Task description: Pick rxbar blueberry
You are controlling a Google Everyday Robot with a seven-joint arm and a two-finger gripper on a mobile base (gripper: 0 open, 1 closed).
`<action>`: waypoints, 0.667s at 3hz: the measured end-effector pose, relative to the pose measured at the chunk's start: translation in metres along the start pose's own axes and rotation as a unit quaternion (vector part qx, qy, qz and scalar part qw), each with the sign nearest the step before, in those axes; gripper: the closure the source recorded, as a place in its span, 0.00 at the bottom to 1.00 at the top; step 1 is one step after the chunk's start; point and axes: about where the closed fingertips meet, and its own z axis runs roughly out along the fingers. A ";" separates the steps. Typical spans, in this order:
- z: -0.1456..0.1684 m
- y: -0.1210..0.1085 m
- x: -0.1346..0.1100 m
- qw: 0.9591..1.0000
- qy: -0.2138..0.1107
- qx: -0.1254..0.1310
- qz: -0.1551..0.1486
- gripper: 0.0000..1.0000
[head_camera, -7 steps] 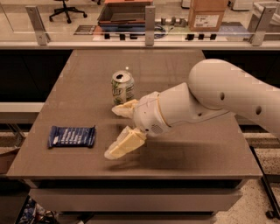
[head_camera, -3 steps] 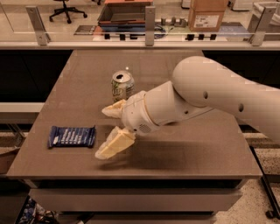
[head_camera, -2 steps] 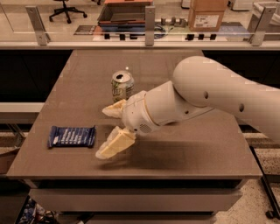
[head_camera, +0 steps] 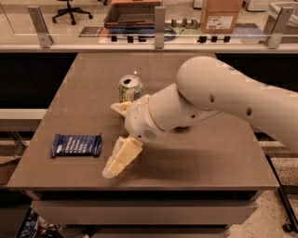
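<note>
We find the rxbar blueberry (head_camera: 77, 145) lying flat near the counter's (head_camera: 209, 158) left edge, toward the front-left corner. The pincer (head_camera: 111, 139) hangs just right of it, not touching, its fingers spread wide and holding nothing. A soda can (head_camera: 130, 88) stands upright behind the pincer, toward the counter's middle.

Brown table (head_camera: 219, 158) before a glass partition with metal posts (head_camera: 159, 27); beyond, an office chair (head_camera: 70, 9) and cardboard box (head_camera: 221, 16). Speckled floor (head_camera: 279, 209) at right. The gripper (head_camera: 119, 135), fingers spread, hangs over the table's front left.
</note>
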 end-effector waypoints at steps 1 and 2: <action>0.000 0.000 0.000 1.000 0.000 0.000 0.000 0.00; 0.006 -0.003 -0.004 1.000 -0.004 -0.007 -0.005 0.00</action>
